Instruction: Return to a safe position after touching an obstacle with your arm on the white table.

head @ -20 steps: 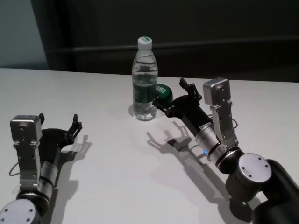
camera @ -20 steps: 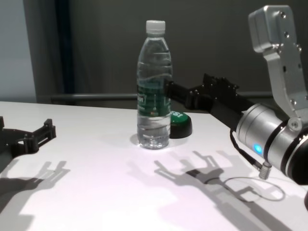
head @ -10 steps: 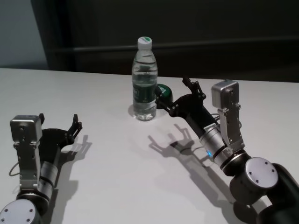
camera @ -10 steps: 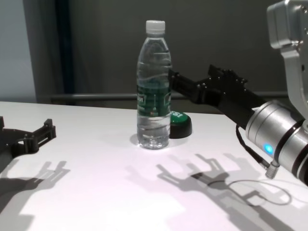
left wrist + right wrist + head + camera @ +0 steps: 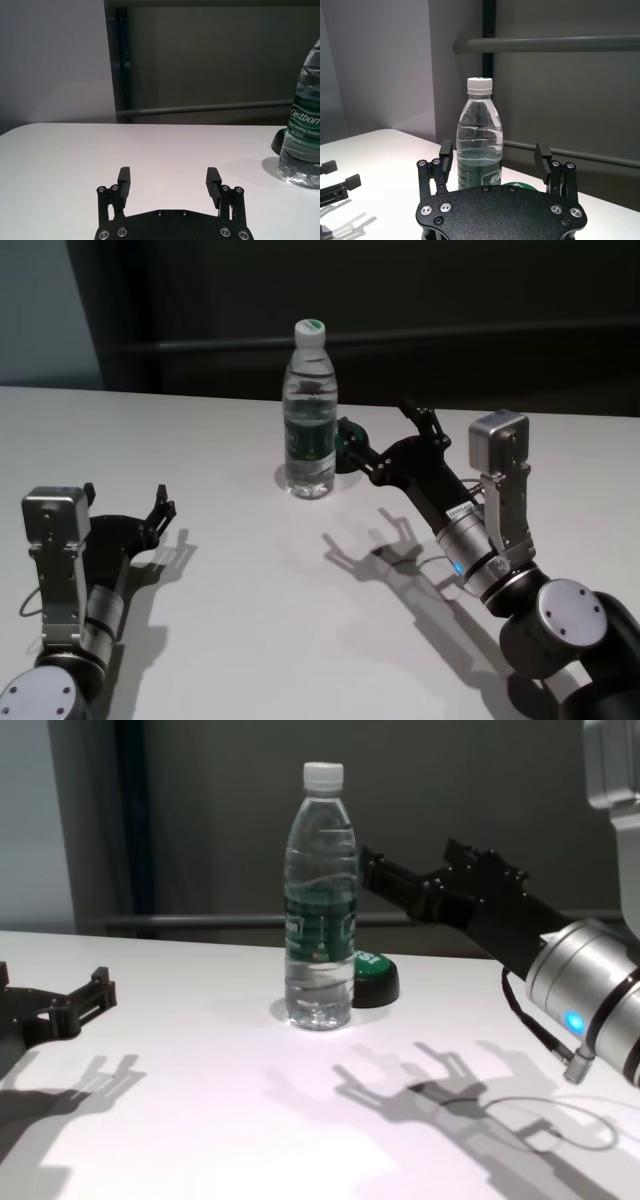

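The clear water bottle (image 5: pixel 310 410) with a white cap and dark green label stands upright near the far middle of the white table (image 5: pixel 250 620). It also shows in the chest view (image 5: pixel 322 900) and the right wrist view (image 5: pixel 480 135). My right gripper (image 5: pixel 378 420) is open and empty. It hovers above the table just right of the bottle, with its near fingertip close beside the label and a small gap showing (image 5: pixel 410 860). My left gripper (image 5: pixel 127 498) is open and empty, low over the table at the near left, far from the bottle (image 5: pixel 302 130).
A low round dark object with a green top (image 5: pixel 375 975) sits on the table just right of and behind the bottle, under my right gripper. A dark wall with a horizontal rail (image 5: pixel 545 44) runs behind the table's far edge. A cable (image 5: pixel 540 1115) loops under my right forearm.
My right gripper has risen and drawn back to the right, away from the bottle. The bottle has stayed upright and in place. The left arm has not moved.
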